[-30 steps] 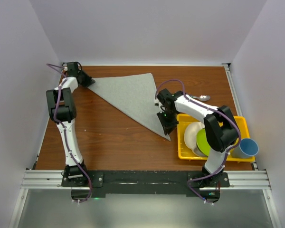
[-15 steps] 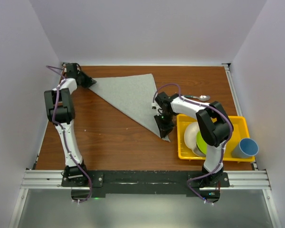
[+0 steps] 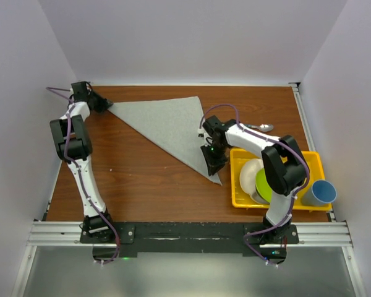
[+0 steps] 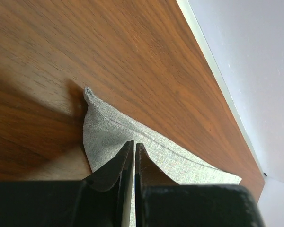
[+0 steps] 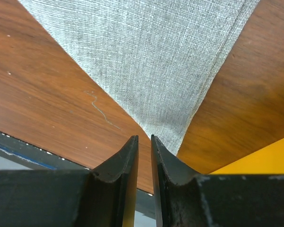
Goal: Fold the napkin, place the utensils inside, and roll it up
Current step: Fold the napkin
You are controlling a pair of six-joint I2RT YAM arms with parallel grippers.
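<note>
Napkin (image 3: 173, 127), plain grey, lies triangular on wooden table (image 3: 142, 179).

Brown wooden desk (image 3: 142, 185), surface scuffed. Lying on it: grey napkin (image 3: 167, 124), folded to a triangle, spread flat from the far left corner toward the centre; silver spoon (image 3: 261, 127) near the far right; yellow tray (image 3: 244, 204) along the right edge; blue cup (image 3: 318, 193) in the tray
</note>
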